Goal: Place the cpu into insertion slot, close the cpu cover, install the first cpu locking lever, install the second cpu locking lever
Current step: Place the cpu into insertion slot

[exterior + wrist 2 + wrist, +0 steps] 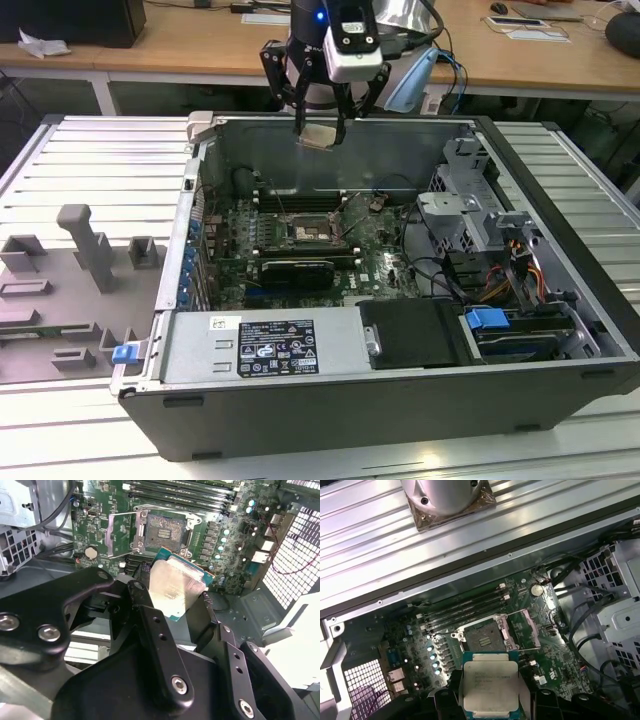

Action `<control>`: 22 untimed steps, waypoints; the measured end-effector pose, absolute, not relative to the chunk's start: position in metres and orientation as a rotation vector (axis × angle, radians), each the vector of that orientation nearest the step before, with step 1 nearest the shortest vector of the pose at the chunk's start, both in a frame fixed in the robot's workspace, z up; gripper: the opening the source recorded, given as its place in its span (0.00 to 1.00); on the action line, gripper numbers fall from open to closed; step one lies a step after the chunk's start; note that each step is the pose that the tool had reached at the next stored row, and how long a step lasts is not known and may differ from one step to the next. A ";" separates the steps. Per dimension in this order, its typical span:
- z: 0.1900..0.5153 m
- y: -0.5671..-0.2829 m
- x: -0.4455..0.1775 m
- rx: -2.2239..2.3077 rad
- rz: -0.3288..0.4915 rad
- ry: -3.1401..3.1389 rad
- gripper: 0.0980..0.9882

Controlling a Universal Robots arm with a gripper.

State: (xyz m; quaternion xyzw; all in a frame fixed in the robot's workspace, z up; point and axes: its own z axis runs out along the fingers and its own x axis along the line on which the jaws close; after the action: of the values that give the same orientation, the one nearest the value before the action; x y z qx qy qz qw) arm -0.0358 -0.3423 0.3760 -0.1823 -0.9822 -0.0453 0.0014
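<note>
The end effector (321, 134) is at the top middle of the exterior view. It pinches the cpu (320, 139) from two sides. The cpu hangs in the air, well above the insertion slot (308, 233).

Black wrist (305, 45) with blue light (318, 14), pale grey camera box (352, 42), black linked jaws with silver screws (179, 684).
</note>
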 end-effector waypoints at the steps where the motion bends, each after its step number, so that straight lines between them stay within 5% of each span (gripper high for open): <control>1: 0.376 -0.342 -0.036 -0.590 -0.142 -3.080 0.49; 22: 0.367 -0.343 -0.036 -0.996 -0.139 -2.985 0.49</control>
State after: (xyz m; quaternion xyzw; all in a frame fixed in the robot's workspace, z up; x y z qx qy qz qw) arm -0.0358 -0.3429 0.3669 -0.3162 -0.9477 -0.0442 -0.0043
